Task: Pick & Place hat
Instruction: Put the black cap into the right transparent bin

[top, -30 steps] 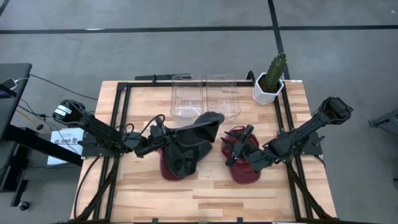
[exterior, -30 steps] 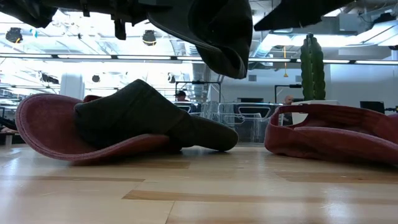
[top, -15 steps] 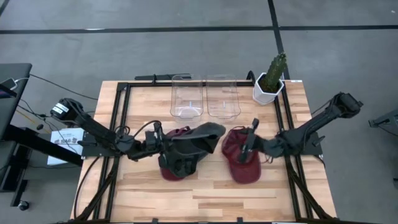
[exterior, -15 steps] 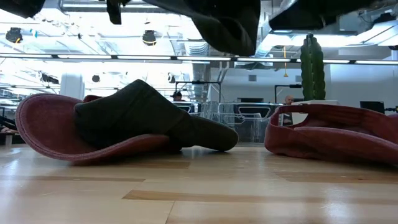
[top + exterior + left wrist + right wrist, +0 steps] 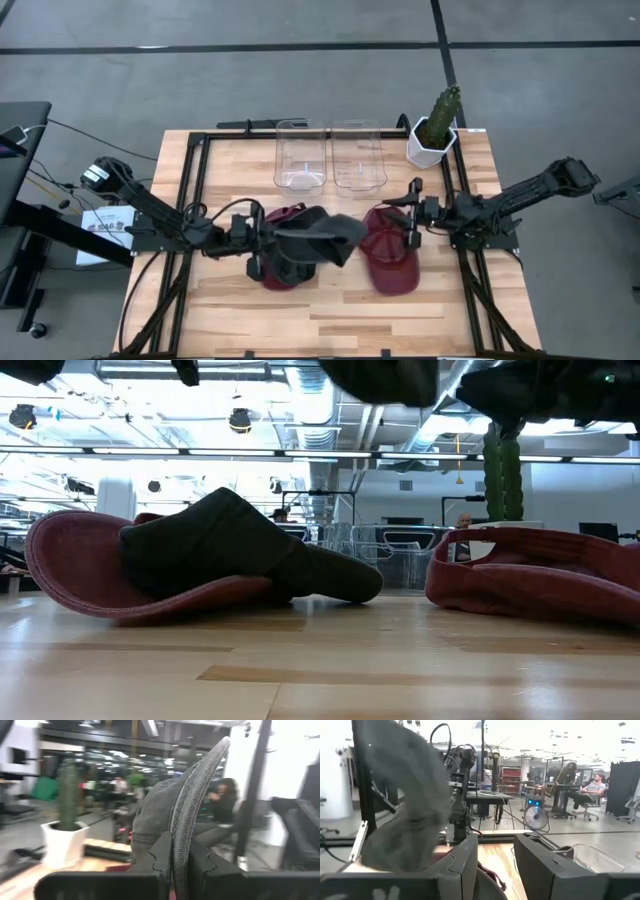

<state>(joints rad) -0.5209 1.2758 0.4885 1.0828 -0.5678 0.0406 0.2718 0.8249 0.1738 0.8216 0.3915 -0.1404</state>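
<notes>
Left wrist view, pincer (image 5: 179,851) pinching floppy grey fabric hat (image 5: 165,815)

Grey tiled floor (image 5: 300,90) with dark seams around a light wooden desk (image 5: 330,310); beyond, bright open workshop, ceiling lights (image 5: 238,420), seated person (image 5: 592,787)

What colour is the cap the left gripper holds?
Dark grey cap in the left gripper; clearest in the high view.

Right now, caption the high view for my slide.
Left gripper lifts a dark cap over the table; partly shut right gripper hovers beside a maroon cap.
</notes>
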